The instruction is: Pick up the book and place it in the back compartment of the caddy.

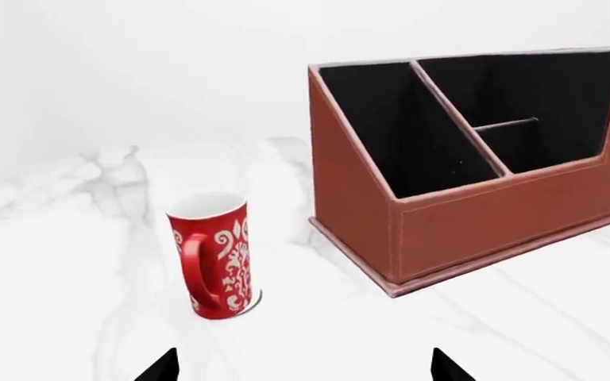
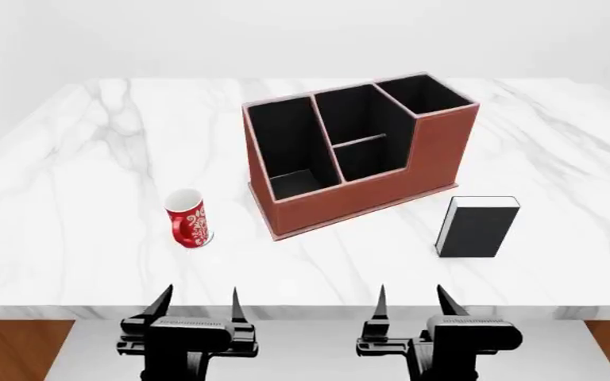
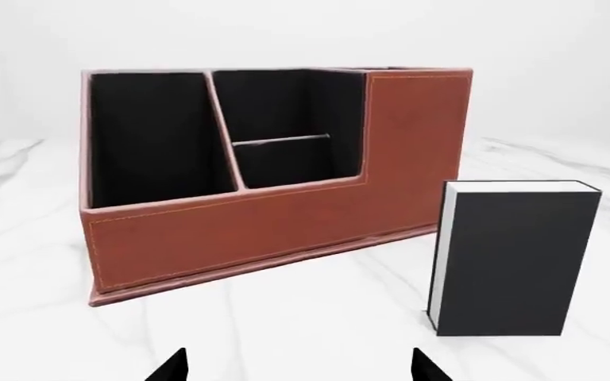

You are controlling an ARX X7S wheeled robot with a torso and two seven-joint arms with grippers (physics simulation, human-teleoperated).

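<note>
Head view. A white marble counter (image 2: 61, 190) is seen filling the middle of the frame. The caddy (image 2: 353, 151) is set at upper centre, turned at an angle, its taller end toward the upper right. The book (image 2: 478, 227) is found standing upright at right of centre, just beside the caddy's low front edge but apart from it. A red patterned mug (image 2: 188, 218) is placed at left of centre, well apart from the book. Along the bottom edge, the left hand (image 2: 199, 305) and the right hand (image 2: 411, 303) are seen short of the counter's near edge, each with fingers spread and nothing between them.

Left wrist view. The mug (image 1: 217, 255) is seen at lower left of centre, handle toward the camera. The caddy (image 1: 475, 167) fills the right half, its black cells open. Only two dark fingertips (image 1: 162, 367) of the left hand are shown at the bottom edge, wide apart.

Right wrist view. The book (image 3: 511, 258) is seen upright at lower right, black cover facing the camera, white page edges along its left side. The caddy (image 3: 273, 182) is behind it at centre left. The fingertips (image 3: 169, 367) of the right hand are seen spread at the bottom edge, holding nothing.
</note>
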